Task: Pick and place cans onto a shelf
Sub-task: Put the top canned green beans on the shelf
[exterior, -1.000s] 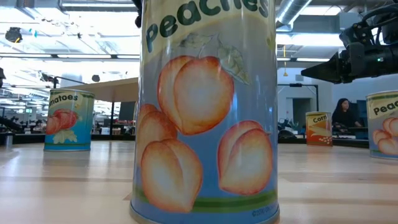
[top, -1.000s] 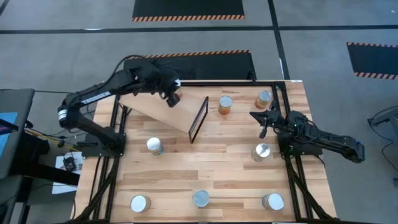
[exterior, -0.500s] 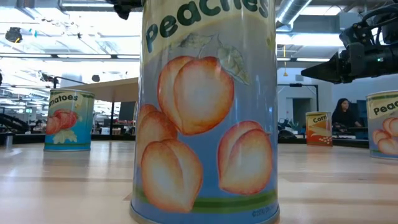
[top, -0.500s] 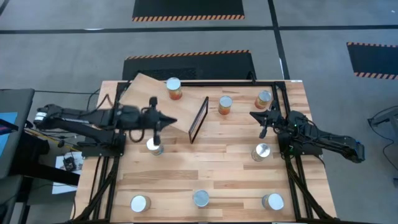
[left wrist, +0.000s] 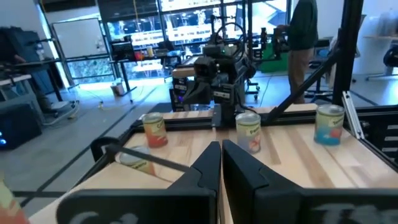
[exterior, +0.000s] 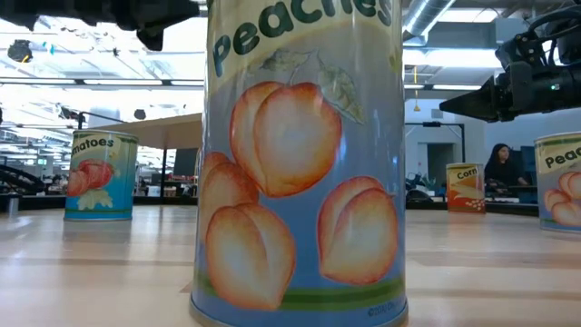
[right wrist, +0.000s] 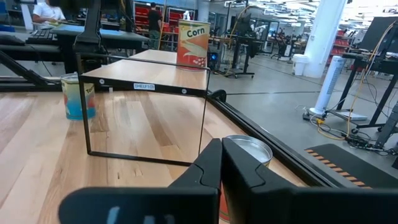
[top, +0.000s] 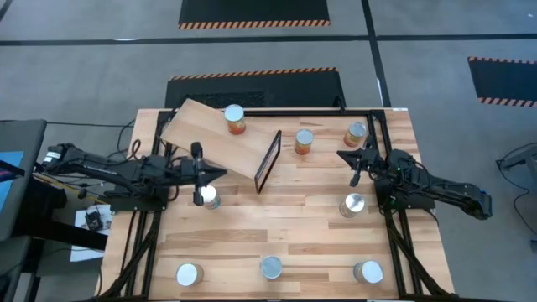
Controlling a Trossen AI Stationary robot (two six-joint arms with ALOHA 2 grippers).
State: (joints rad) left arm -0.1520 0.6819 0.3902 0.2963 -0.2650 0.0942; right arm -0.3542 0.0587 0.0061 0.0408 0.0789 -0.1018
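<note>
The plywood shelf board [top: 205, 134] slants at the far left, its black frame [top: 268, 161] at its right end. An orange-labelled can [top: 234, 119] stands on the board; it also shows in the right wrist view [right wrist: 193, 42]. Seven more cans stand on the table, among them one [top: 207, 197] beside my left arm and one [top: 304, 141] right of the frame. My left gripper [top: 221, 171] is shut and empty, just left of the frame; its wrist view [left wrist: 221, 155] shows the fingers together. My right gripper [top: 341, 155] is shut and empty at the right [right wrist: 221, 152].
Other cans stand at the far right [top: 356, 134], right [top: 352, 205] and along the near edge [top: 189, 274], [top: 270, 268], [top: 367, 272]. A peaches can [exterior: 300, 163] fills the low view. A black rail frame [top: 382, 159] borders the table. A person [exterior: 499, 168] sits beyond the table.
My left gripper has drawn back from the shelf board toward the table's near and left side, coming down beside the can near the frame. The orange can now stands alone on the board where the gripper was.
</note>
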